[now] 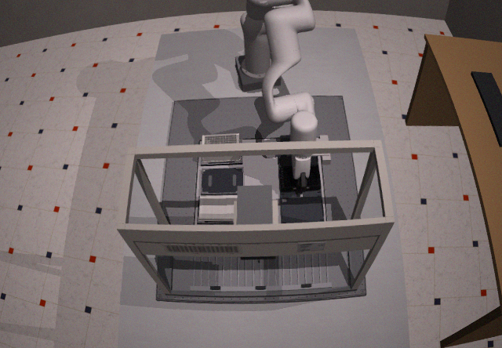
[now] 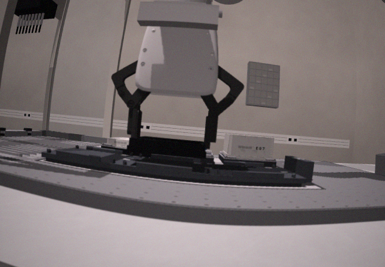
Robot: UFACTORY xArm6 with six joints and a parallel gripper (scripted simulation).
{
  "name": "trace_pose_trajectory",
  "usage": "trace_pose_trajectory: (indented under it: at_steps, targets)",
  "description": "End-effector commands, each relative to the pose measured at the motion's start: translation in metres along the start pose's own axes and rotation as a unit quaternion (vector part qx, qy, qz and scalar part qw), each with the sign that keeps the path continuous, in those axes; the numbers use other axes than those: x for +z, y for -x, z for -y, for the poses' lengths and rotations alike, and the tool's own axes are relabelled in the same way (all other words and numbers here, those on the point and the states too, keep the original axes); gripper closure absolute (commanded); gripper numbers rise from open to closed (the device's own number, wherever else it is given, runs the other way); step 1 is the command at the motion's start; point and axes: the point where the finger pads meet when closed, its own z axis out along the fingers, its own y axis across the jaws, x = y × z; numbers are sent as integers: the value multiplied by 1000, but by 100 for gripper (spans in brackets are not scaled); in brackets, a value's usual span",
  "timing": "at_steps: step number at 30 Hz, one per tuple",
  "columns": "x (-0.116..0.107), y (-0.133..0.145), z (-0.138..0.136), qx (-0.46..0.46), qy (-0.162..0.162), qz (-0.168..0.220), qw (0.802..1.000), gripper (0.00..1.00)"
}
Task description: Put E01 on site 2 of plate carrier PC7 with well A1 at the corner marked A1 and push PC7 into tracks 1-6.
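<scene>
- Gripper (image 2: 172, 141) of ours pinches plate E01 (image 2: 168, 147) by its sides.
- We see E01 low over carrier PC7 (image 2: 174, 172), amid its middle locators.

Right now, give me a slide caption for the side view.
Gripper shut on dark plate, set low on the carrier; E07 behind.

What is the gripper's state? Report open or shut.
Shut on the dark plate. The gripper has a finger at each end of it, and the plate is down on the carrier.
</scene>
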Motion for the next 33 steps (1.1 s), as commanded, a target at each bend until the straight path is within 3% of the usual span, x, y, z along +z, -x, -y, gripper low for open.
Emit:
trace_pose_trajectory:
  at_steps: [1, 33]
  targets:
    - [0, 0, -2, 0, 3, -1, 1000, 100]
    - [9, 0, -2, 0, 3, -1, 1000, 100]
